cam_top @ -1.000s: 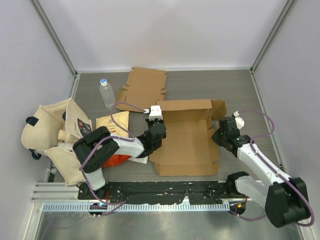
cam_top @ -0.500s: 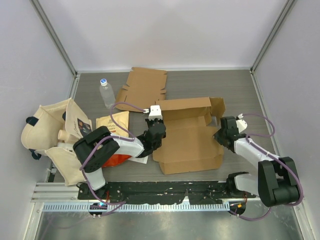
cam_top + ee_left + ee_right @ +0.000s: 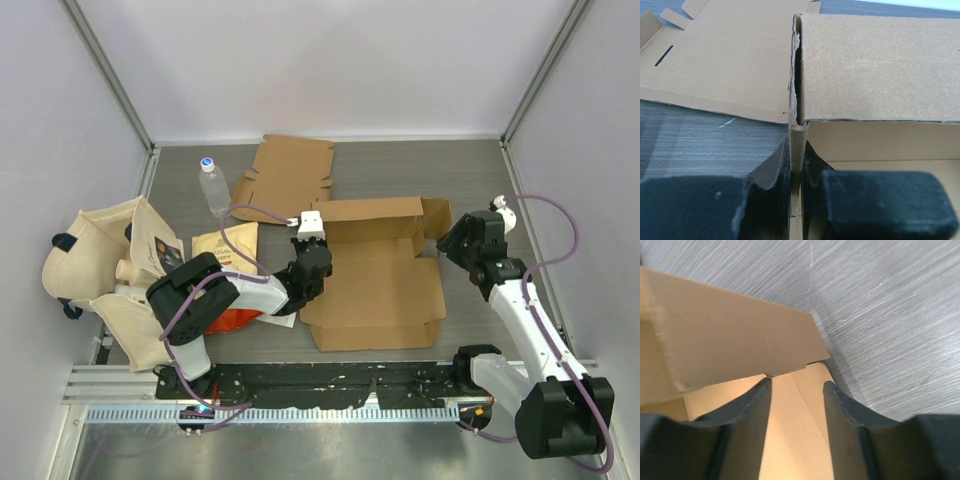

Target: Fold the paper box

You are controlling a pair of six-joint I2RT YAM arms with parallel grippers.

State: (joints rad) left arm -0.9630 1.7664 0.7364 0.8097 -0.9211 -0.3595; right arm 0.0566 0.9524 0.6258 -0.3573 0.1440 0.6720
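Note:
The brown paper box (image 3: pixel 375 285) lies open in the middle of the table, its back wall (image 3: pixel 875 65) upright and its right side flat. My left gripper (image 3: pixel 310 262) is shut on the box's upright left wall (image 3: pixel 796 135); in the left wrist view the fingers (image 3: pixel 796 165) pinch that thin cardboard edge. My right gripper (image 3: pixel 462 240) hovers by the box's far right corner flap (image 3: pixel 437 215). Seen from the right wrist, its jaws (image 3: pixel 797 390) stand apart and hold nothing, with a cardboard flap (image 3: pixel 740 335) ahead and more cardboard below them.
A second flat cardboard sheet (image 3: pixel 290 175) lies at the back. A water bottle (image 3: pixel 213 185) stands to its left. A cloth bag (image 3: pixel 100 260), a brown packet (image 3: pixel 225 245) and a red item (image 3: pixel 235 320) sit at the left. Enclosure walls stand close on both sides.
My right gripper has opened, let go of the box's right side and moved up and back toward the far right corner. The box's right wall has dropped flat. The left gripper has kept its grip.

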